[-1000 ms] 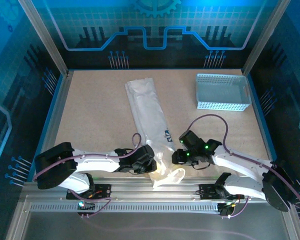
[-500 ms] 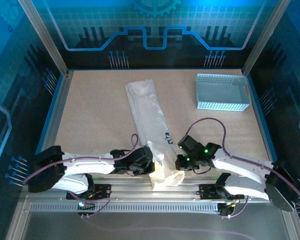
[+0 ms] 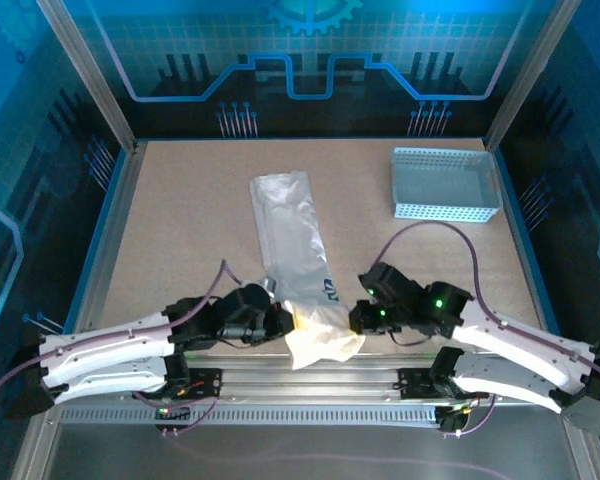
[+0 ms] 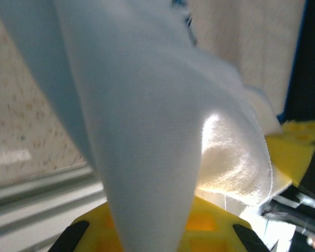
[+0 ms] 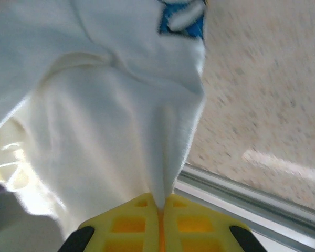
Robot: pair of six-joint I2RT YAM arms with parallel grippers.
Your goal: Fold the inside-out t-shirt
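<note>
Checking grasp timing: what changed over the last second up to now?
Both grippers closed. The left gripper and right gripper now pinch the near end of the t-shirt, one on each side. Both arms rose higher, and the shirt's far end slid slightly toward the near edge. The basket stayed put.
</note>
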